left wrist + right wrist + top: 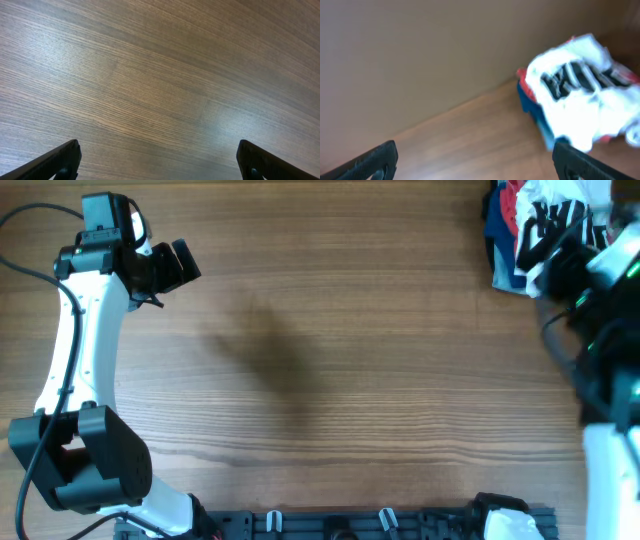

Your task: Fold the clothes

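Left claw: far-left over bare tabletop, jaws spread wide, holding nothing; well apart from the clothes.
Tabletop middle: bare wood, nothing laid out for folding yet.
White T-shirt: crumpled on top of a pile in the far-right corner, black lettering up, over a red garment and blue garments.
Long axis and heading: cannot tell; the shirt is bunched.
Right claw: jaws wide, empty; the shirt lies ahead and to its right, near.
Nearer arm: the right, by far.

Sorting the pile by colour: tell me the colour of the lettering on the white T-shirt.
Black, in bold block letters on the white T-shirt; clearest in the right wrist view.
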Controlling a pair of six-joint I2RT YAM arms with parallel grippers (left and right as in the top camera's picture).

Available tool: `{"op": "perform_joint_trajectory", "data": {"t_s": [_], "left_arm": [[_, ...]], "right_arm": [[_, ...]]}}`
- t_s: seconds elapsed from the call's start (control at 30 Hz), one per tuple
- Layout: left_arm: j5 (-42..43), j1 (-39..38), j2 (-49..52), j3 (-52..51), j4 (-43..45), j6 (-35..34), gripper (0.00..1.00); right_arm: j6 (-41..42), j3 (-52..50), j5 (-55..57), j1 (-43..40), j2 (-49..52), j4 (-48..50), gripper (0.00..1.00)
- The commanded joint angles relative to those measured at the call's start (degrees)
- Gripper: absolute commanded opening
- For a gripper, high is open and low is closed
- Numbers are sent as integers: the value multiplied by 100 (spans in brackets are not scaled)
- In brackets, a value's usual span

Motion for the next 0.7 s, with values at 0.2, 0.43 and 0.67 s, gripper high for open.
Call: {"op": "perform_joint_trajectory", "data": {"t_s": [0.2, 0.43, 0.67], "left_arm": [[68, 28, 70, -26, 13, 33, 100], [68, 28, 70, -26, 13, 31, 100], [68, 28, 70, -26, 13, 33, 100]], "right_arm": [[236, -3880, 1126, 651, -2586, 2463, 100], [144, -5412, 1169, 706, -4518, 2559, 100], [341, -6345, 1185, 704, -5313, 2566, 100]]}}
